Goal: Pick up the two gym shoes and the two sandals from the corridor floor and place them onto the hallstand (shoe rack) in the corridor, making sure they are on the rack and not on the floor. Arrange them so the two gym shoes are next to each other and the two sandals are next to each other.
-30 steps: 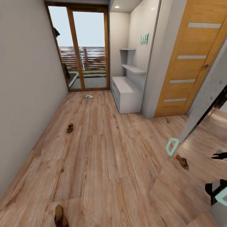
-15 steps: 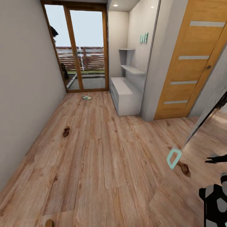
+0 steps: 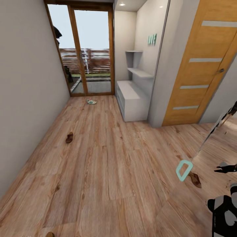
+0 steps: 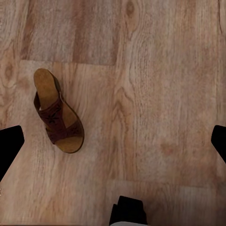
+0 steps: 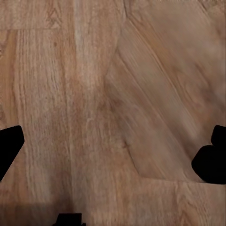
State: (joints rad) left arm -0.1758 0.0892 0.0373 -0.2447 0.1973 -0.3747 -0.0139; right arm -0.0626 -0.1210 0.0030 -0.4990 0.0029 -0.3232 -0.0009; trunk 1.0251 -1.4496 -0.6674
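from the head camera i look down a corridor with wood-plank floor [image 3: 108, 158]. the hallstand [image 3: 131, 98] stands against the right-hand wall at the far end, pale grey-white, flat top, staggered shelves above it. one gym shoe [image 3: 91, 102] lies on the floor near the glass door [image 3: 89, 56], just left of the hallstand's far end. a brown sandal [image 3: 69, 137] lies on the floor left of centre, closer to the left wall, well apart from the rack. a sliver of a second sandal [image 3: 50, 234] shows at the bottom edge of this view. to the right is a mirrored panel [image 3: 214, 171]; a small brown shape shows on its surface, too small for me to identify.

left wrist camera: a dark brown sandal with tan footbed lies flat on the planks, sole down, below the left gripper [image 4: 113, 141]. the two dark fingertips [image 4: 9, 146] sit at opposite edges of the frame, spread wide, nothing between them. the sandal lies off centre, nearer one fingertip than the other, not touching either.

right wrist camera: right gripper [image 5: 113, 150] hangs over bare planks, fingertips far apart, holding nothing.
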